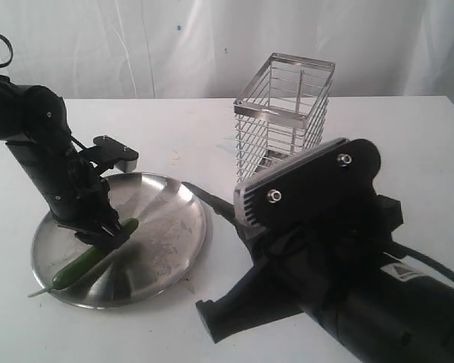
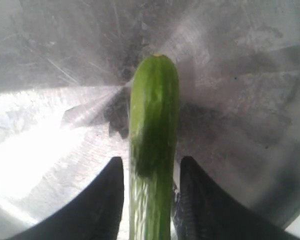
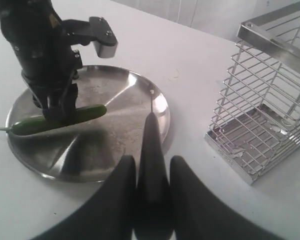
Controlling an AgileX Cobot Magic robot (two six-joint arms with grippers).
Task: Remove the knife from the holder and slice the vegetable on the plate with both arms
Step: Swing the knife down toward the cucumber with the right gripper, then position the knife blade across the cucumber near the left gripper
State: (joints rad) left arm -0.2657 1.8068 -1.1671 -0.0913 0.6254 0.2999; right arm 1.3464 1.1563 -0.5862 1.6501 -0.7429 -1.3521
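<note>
Exterior view: steel plate [image 1: 163, 215] sits left-centre on white bench [image 1: 408, 144], w/ green pepper [image 1: 87, 261] lying on its near-left part, thin stem poking past the rim. Left pincer [image 1: 106, 233] is down over the pepper's far end, arm tilted in from the left. Left wrist view: black fingers [image 2: 107, 200] flank the pepper closely, one each side; can't tell if they're pressing it or just beside it. Right pincer [image 3: 151, 165] is clamped on the knife [image 3: 151, 135], black blade sticking out btwn the two fingers, tip aimed left at the plate's right rim and about over it; can't tell if it touches. Knife tip and pepper are well apart. Wire basket [image 1: 284, 113] stands upright far-right of the plate, apart from it, just beyond the right arm.
</note>
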